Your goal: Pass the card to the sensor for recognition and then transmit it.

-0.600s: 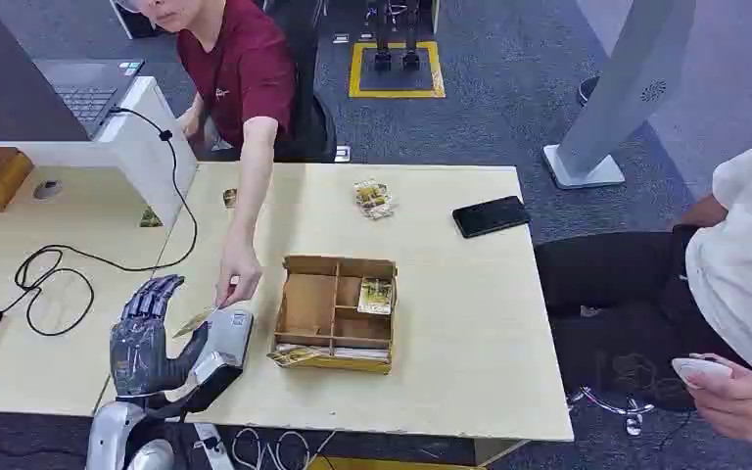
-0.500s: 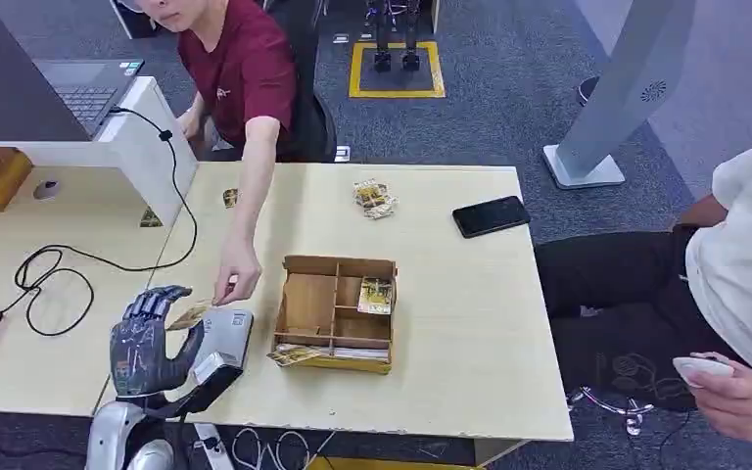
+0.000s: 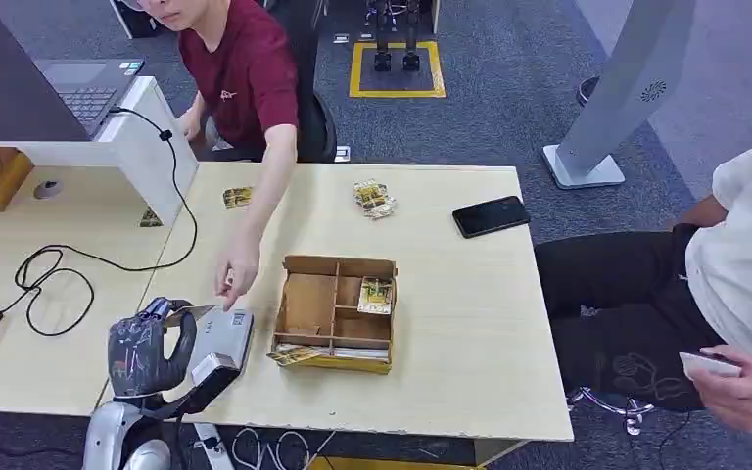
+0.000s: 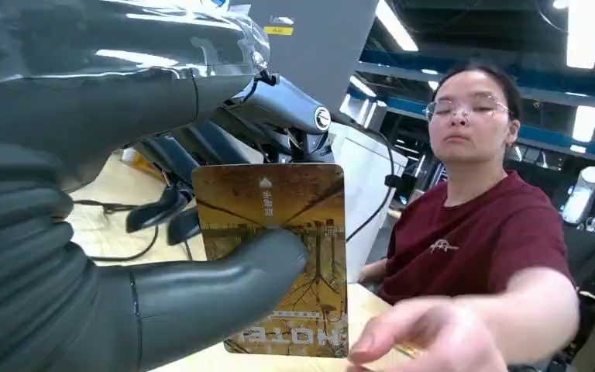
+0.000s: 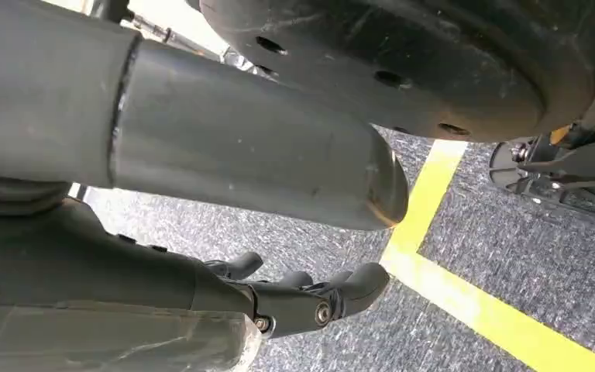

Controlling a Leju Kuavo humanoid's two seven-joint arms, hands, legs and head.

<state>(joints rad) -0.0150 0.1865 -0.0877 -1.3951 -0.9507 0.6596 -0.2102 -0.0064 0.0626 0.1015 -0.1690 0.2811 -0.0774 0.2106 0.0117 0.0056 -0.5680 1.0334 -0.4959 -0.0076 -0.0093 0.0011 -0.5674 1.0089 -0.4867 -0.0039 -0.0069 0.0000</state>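
A robot's left hand (image 3: pixel 147 343) pinched a yellow-brown card (image 4: pixel 279 248) between its thumb and dark fingers (image 4: pixel 194 147) at the front edge of a pale wooden desk (image 3: pixel 470 323), the card held just above a small grey sensor (image 3: pixel 220 338) that lay on the desk beside the hand. In the left wrist view the thumb pressed across the card's printed face. A person in a dark red shirt (image 3: pixel 245 69), seated across the desk, reached one arm forward, the hand (image 3: pixel 237 274) hovering just beyond the card and apart from it. To the right of the sensor stood an open wooden box (image 3: pixel 333 313) divided into compartments, with another card (image 3: pixel 375 294) in its far right section. A black phone (image 3: pixel 491 215) and a small pile of cards (image 3: pixel 373 198) lay farther back on the desk, and a black cable (image 3: pixel 59 269) looped across the adjoining surface on the left. The right hand (image 5: pixel 310 298) hung over grey carpet beside a yellow floor line (image 5: pixel 465 302), its fingers apparently open and holding nothing, though the close angle left that unclear.
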